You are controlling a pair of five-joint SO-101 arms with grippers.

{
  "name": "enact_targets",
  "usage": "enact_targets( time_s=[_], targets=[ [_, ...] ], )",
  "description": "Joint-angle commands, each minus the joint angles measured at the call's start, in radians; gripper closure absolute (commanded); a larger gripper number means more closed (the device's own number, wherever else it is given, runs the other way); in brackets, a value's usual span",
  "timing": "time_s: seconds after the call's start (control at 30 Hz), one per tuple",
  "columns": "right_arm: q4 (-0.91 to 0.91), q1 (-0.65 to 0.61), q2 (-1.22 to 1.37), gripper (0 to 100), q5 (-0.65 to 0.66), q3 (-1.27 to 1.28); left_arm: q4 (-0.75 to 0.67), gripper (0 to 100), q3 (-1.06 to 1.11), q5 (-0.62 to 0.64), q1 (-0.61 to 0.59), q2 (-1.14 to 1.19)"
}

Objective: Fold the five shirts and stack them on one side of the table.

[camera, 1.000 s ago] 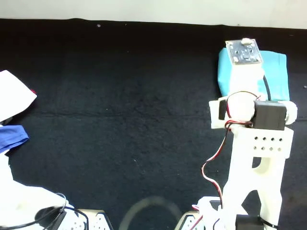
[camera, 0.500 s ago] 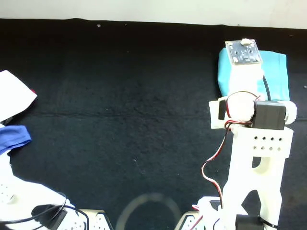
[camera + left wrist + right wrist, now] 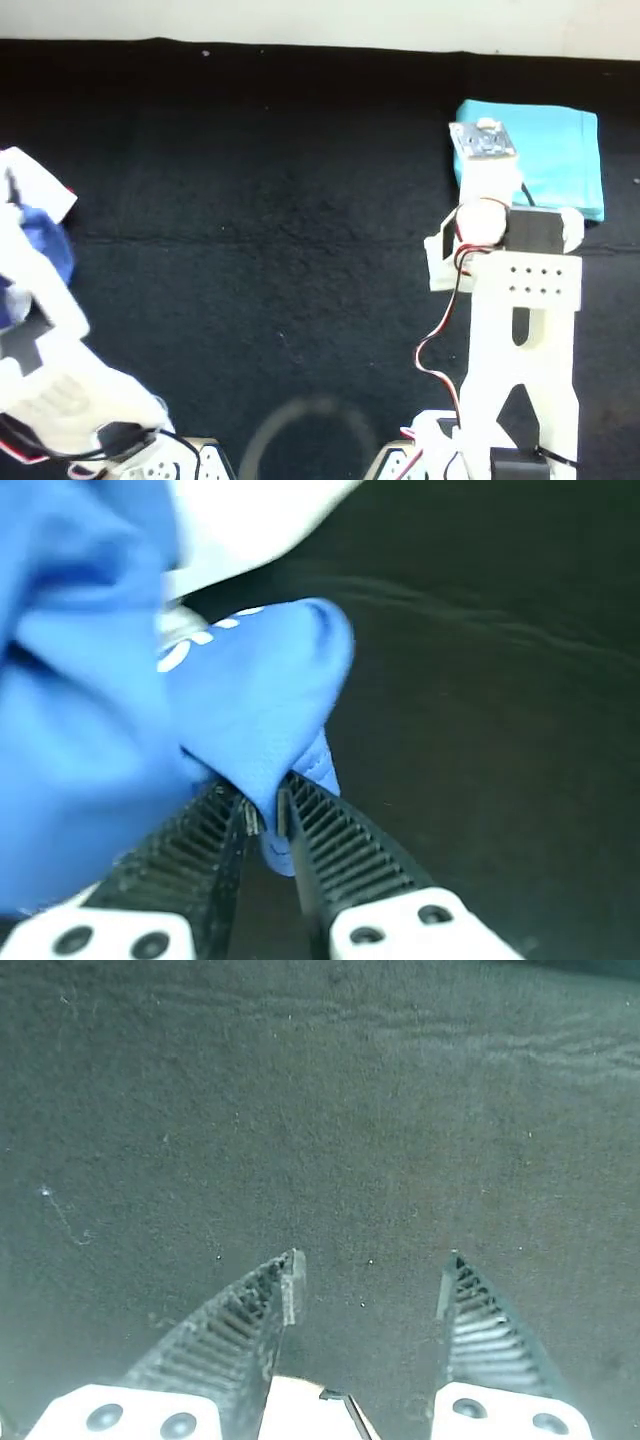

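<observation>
High view: right arm (image 3: 520, 290) partly covers folded turquoise shirt (image 3: 560, 150).

**Shirts partly hidden at both sides of the surface**

At the high view's left edge, the blurred left arm (image 3: 55, 390) covers part of the blue shirt (image 3: 50, 250) and the white shirt (image 3: 45, 175). The frame cuts both off. At upper right, the right arm (image 3: 500, 300) overlaps the turquoise shirt (image 3: 555, 150).

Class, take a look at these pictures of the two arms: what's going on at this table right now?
The left end effector is shut on a fold of a blue shirt at the left edge of the black table, next to a white shirt. The right end effector hangs open over the table, holding nothing. One light-blue shirt lies folded at the far right, so the job looks only partly done.
</observation>
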Motion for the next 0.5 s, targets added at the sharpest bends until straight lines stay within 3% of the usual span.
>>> enact_targets(
  time_s=[0.0,0.3,0.37,0.47],
  targets=[
    [-0.074,-0.001,-0.031,78.1,-0.006,0.058,0.009,99,0.096,0.025,0.237,-0.262],
    [-0.148,-0.001,-0.031,78.1,-0.012,0.156,-0.008,99,0.269,0.18,0.937,-0.628],
    [-0.148,-0.001,-0.031,78.1,-0.012,0.156,-0.015,99,0.269,0.192,1.012,-0.633],
    [-0.143,-0.001,-0.031,78.2,-0.012,0.156,-0.031,99,0.271,0.192,1.029,-0.595]
  ],
)
